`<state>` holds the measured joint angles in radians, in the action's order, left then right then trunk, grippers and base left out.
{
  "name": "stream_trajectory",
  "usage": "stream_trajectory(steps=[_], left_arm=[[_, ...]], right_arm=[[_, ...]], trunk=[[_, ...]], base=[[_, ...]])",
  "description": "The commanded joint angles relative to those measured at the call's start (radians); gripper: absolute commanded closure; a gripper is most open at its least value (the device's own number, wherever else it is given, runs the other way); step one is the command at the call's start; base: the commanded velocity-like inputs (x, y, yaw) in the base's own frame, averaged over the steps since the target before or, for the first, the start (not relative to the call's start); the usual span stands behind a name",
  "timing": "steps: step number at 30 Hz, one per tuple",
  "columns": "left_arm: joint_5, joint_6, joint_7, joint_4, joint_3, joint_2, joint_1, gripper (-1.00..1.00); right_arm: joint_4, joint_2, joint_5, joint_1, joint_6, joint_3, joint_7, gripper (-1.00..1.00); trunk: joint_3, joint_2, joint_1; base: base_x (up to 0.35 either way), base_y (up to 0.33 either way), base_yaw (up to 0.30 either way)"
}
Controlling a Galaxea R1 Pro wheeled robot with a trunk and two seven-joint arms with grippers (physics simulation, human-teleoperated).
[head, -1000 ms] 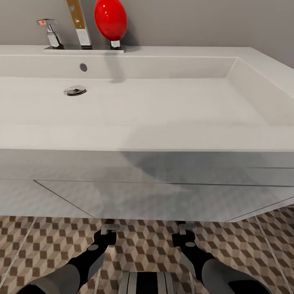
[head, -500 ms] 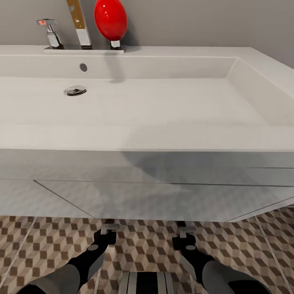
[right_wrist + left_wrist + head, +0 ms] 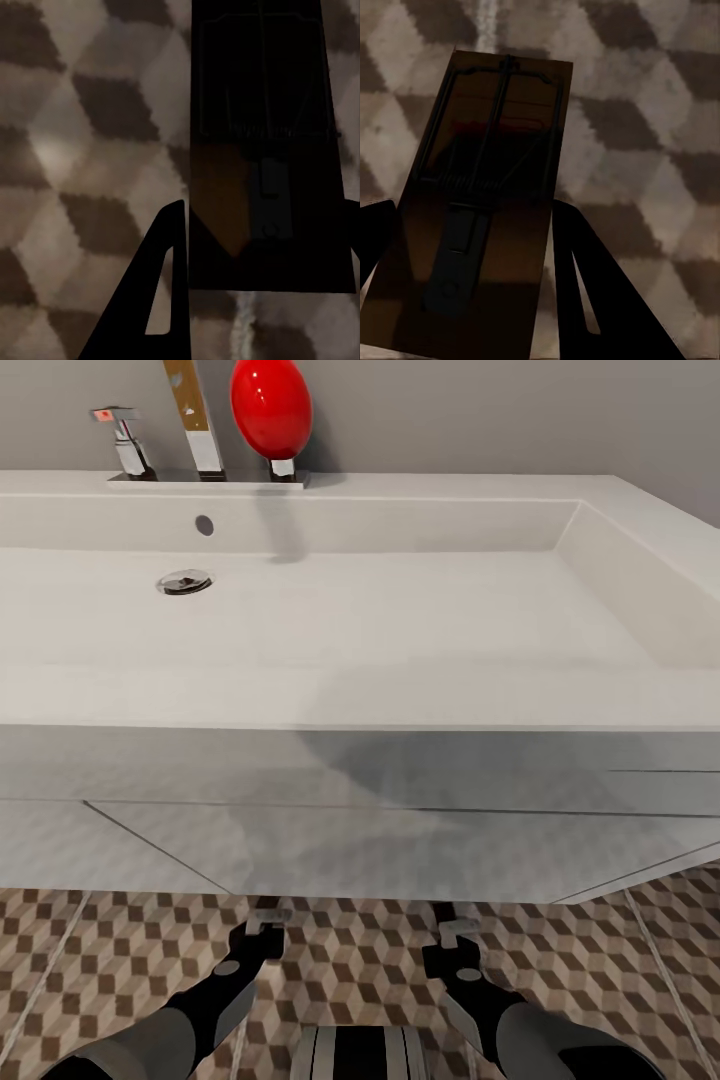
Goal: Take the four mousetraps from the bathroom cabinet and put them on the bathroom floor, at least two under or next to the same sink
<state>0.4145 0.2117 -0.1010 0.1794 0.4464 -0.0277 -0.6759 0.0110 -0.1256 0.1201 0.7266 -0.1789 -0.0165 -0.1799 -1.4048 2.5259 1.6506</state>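
- The sink [image 3: 360, 620] takes up most of the head view: a wide white basin with a chrome tap [image 3: 125, 445] and a round drain [image 3: 184, 582], plus a red egg-shaped thing [image 3: 271, 405] on the back ledge.
- Below it, a strip of bathroom floor [image 3: 350, 955] with the cube-pattern tiles shows, and both arms reach in under the basin's front edge.
- Left gripper [image 3: 265, 917] points down at the tiles. Its wrist camera shows a mousetrap [image 3: 480, 202] sitting between the two dark fingers [image 3: 592, 292], so I'd say the jaws are clamped on it. It hangs over the floor; I can't tell whether it touches.
- Right gripper [image 3: 455, 932] is the same deal: a second mousetrap [image 3: 266, 150] between its fingers [image 3: 161, 292], jaws closed on it as far as I can judge, tiles right behind.
- Progress guess: two traps are out of the cabinet and in position at the sink, so setting them down here should cover the "next to the sink" part. That leaves letting go of these two, then fetching the other two.
- Hard to make out: both wrist views are really dark, so the wire parts are barely readable, and the basin hides the fingertips from the head view.
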Motion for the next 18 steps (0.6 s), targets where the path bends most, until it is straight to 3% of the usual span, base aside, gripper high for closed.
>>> stream_trajectory(steps=[1, 18], left_arm=[[0.003, 0.003, -0.009, -0.003, 0.009, 0.0, -0.001, 1.0], [0.001, 0.008, -0.008, -0.015, 0.011, -0.001, -0.001, 1.0]], right_arm=[[-0.002, 0.0, 0.009, 0.001, -0.003, -0.001, -0.006, 1.0], [-0.002, -0.001, 0.016, 0.001, -0.038, -0.001, -0.006, 1.0]], trunk=[[-0.001, 0.0, 0.0], [-0.001, 0.0, 0.0]], base=[[0.0, 0.0, 0.0], [0.0, 0.0, 0.0]])
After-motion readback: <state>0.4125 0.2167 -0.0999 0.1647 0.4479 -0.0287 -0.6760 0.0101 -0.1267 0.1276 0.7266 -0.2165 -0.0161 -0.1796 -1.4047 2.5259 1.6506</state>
